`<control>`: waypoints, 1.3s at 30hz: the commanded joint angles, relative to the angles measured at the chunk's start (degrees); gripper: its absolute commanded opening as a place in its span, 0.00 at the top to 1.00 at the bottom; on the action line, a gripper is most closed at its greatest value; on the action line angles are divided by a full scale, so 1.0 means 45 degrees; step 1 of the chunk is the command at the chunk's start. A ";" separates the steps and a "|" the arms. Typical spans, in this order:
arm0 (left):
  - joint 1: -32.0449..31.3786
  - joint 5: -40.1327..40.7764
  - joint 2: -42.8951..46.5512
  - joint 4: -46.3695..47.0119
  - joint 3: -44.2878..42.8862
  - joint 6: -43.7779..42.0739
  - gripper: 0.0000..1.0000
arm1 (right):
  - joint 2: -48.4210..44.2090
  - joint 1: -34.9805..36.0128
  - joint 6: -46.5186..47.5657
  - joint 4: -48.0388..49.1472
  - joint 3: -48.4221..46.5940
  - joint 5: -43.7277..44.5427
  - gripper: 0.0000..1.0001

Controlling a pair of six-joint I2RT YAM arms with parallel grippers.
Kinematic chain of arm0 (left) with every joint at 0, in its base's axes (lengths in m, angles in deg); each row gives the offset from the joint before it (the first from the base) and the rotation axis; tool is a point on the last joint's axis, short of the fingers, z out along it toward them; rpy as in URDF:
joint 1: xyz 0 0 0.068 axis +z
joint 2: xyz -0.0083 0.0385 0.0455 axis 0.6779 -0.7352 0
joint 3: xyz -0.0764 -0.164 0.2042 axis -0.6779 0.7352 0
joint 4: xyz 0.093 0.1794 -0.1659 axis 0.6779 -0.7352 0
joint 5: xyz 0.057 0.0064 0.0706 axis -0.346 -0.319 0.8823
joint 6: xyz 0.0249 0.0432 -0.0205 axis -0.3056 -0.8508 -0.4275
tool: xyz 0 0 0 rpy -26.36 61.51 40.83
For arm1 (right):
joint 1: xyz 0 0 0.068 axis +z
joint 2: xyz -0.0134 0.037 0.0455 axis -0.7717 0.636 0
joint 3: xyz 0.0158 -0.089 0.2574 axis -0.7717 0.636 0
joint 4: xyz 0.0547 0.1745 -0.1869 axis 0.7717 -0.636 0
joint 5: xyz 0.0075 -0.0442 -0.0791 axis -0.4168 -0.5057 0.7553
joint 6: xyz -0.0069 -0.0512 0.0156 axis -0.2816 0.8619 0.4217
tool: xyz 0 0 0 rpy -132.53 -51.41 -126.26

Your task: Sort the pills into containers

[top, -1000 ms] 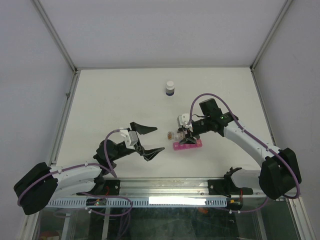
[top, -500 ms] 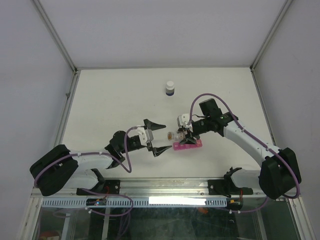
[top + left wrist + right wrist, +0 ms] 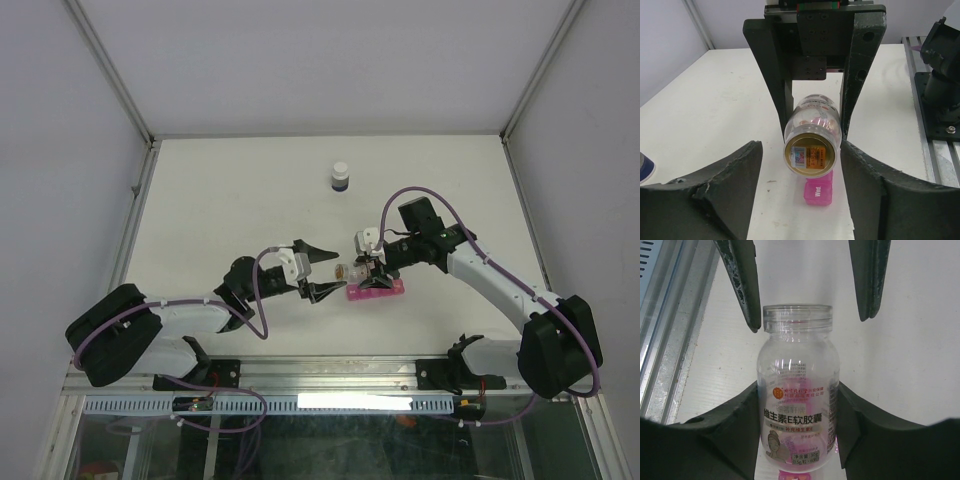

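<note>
Held: right jaws clamped on vial (image 3: 797, 405), lying sideways just above strip (image 3: 818, 192) on counter (image 3: 220, 200). Opposite: left jaws apart, flanking cap (image 3: 810, 156), gap on one side. Step, as judged: uncapping. Next needs a firm pinch, then a twist. Count: one vial, one strip, one bottle (image 3: 341, 178) far back.

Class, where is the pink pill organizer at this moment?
In the top view, the pink pill organizer lies right of centre on the table, just under the clear bottle held by the right gripper.
</note>
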 commanded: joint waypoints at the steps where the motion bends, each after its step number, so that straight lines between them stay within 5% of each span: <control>1: 0.0064 -0.0086 0.0022 0.0356 -0.0530 0.0037 0.38 | -0.0040 0.0061 0.0183 0.0065 -0.0395 -0.0528 1.00; 6: 0.0061 -0.0089 -0.0036 0.0258 -0.0572 0.0224 0.46 | -0.0054 0.0061 0.0193 0.0064 -0.0396 -0.0511 1.00; 21: 0.0073 -0.0014 -0.0101 -0.0203 -0.0669 0.0507 0.50 | -0.0030 0.0056 0.0179 0.0061 -0.0395 -0.0499 1.00; 32: 0.0096 0.0664 -0.0072 0.0618 -0.0294 0.2687 0.80 | -0.0048 0.0056 0.0164 0.0089 -0.0394 -0.0425 1.00; 35: 0.0072 0.2030 0.0134 0.0802 -0.0175 0.4343 1.00 | -0.0018 0.0058 0.0031 0.0212 -0.0369 -0.0277 1.00; 39: -0.0050 0.3757 0.0544 0.0226 -0.0152 0.6597 1.00 | 0.0027 0.0058 -0.0166 0.0358 -0.0398 -0.0080 1.00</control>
